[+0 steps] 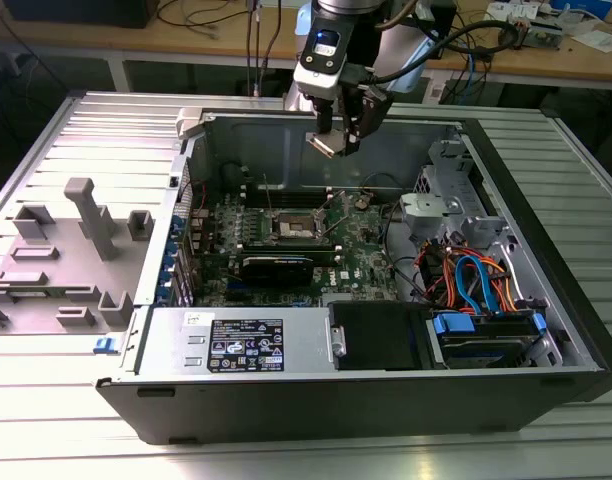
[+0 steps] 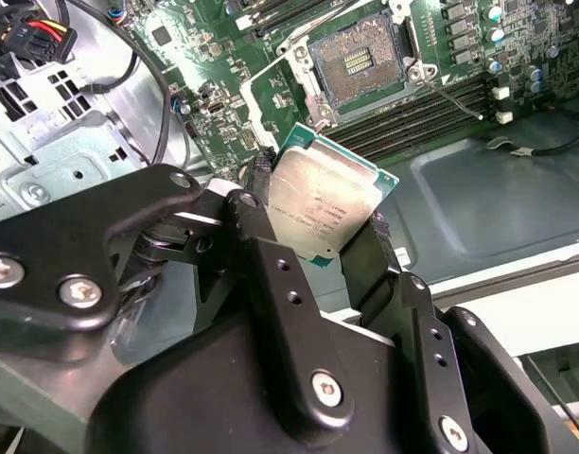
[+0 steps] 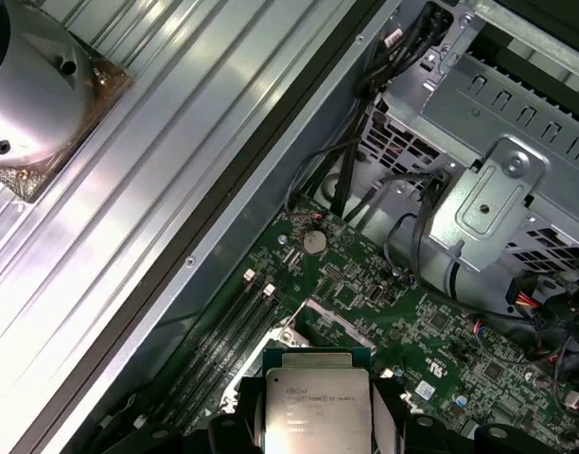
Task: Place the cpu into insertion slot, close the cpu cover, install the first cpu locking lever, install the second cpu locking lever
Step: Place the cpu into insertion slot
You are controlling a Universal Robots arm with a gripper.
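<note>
None of four steps done: gripper pinches the cpu above the open case, insertion slot empty, cpu cover open.

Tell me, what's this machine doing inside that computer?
A robot arm's gripper holds the cpu by its edges, above an open computer case. The insertion slot on the green motherboard below is uncovered and empty, so the cpu is not yet in.
</note>
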